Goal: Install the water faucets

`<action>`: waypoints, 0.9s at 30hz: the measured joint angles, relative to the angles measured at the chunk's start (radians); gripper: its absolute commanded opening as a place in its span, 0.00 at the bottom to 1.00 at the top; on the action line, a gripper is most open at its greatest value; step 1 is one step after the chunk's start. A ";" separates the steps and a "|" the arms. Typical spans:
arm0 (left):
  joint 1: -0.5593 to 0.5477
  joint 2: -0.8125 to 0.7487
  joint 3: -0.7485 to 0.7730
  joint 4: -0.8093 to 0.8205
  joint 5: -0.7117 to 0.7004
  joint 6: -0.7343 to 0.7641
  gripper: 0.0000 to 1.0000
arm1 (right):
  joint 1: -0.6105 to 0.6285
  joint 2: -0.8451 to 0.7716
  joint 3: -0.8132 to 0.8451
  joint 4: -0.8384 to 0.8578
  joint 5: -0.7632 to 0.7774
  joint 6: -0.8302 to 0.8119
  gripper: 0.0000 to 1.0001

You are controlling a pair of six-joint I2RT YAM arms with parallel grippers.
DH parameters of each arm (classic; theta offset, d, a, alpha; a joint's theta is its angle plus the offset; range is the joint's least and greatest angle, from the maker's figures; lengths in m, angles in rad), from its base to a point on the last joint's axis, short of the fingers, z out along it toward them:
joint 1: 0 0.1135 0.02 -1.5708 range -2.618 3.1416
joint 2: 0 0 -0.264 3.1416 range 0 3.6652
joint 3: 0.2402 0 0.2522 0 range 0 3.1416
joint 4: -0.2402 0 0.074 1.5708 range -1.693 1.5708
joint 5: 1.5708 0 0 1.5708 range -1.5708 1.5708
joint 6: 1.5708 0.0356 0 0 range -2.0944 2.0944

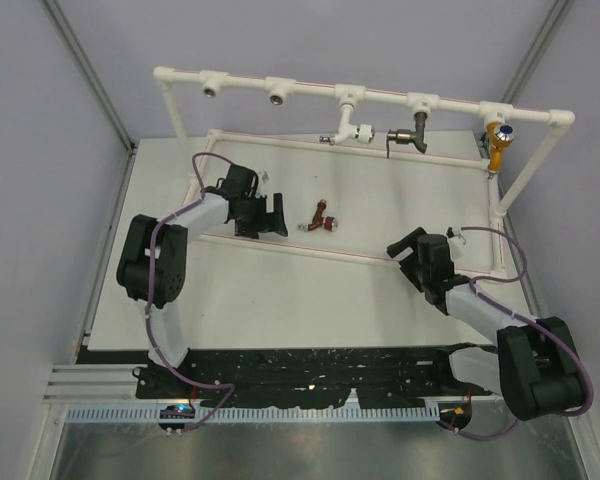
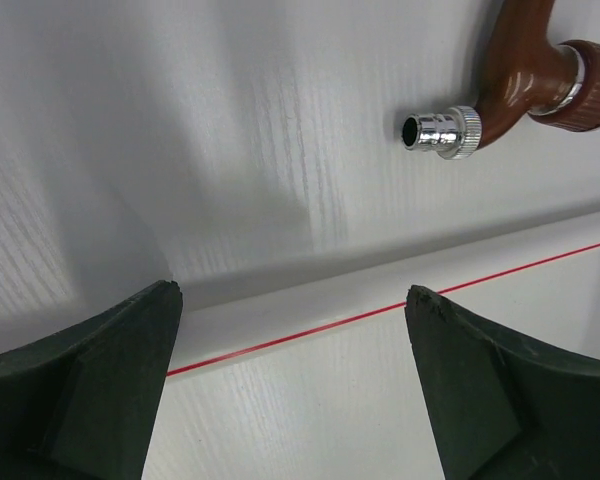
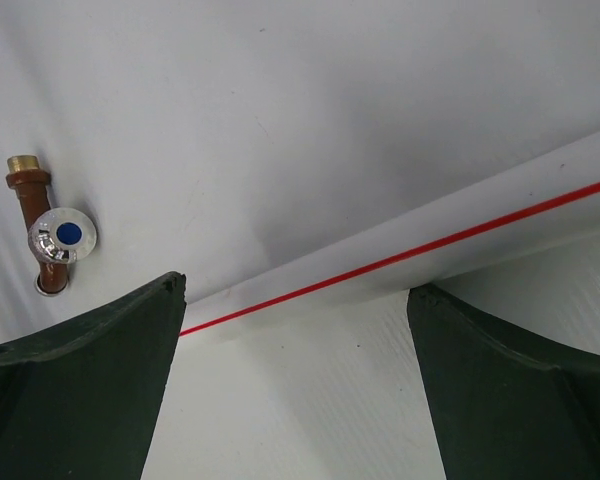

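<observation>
While one copper tap (image 1: 322, 217) lies loose | left gripper (image 2: 292, 296) spread | right gripper (image 3: 296, 284) spread

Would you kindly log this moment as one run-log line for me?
copper tap loose on table | left gripper open, empty, near it | right gripper open, empty | two pipe fittings vacant

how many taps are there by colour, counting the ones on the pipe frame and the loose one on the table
white tap: 1
dark bronze tap: 1
orange tap: 1
reddish-brown tap: 1
total: 4
</observation>
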 measured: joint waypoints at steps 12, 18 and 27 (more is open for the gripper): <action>0.009 -0.147 -0.260 0.283 0.108 -0.071 0.96 | -0.002 0.176 0.138 0.002 -0.043 -0.204 0.95; -0.002 -0.208 -0.366 0.362 0.139 -0.110 0.96 | -0.033 0.269 0.211 0.023 -0.056 -0.250 0.95; -0.085 -0.253 -0.427 0.371 0.158 -0.177 0.96 | -0.105 0.302 0.239 0.034 -0.076 -0.314 0.95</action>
